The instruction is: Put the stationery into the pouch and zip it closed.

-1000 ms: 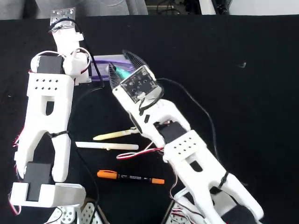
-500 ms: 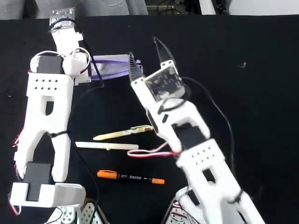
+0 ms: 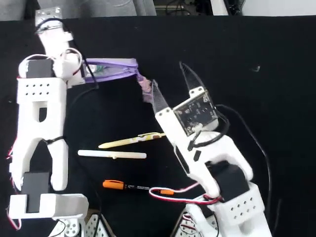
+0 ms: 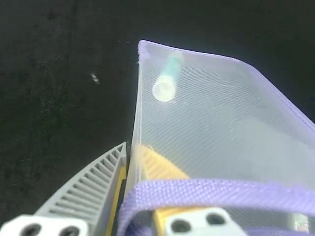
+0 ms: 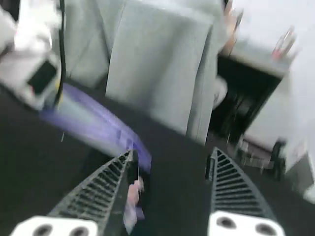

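Black tabletop (image 3: 276, 74), pouch (image 3: 111, 69) near its far edge, grey cloth (image 5: 157, 59) beyond

No legible text anywhere; tiny print on the orange marker (image 3: 138, 187) unreadable

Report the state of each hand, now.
Left hand: closed on the pouch.
Right hand: open, holding nothing.
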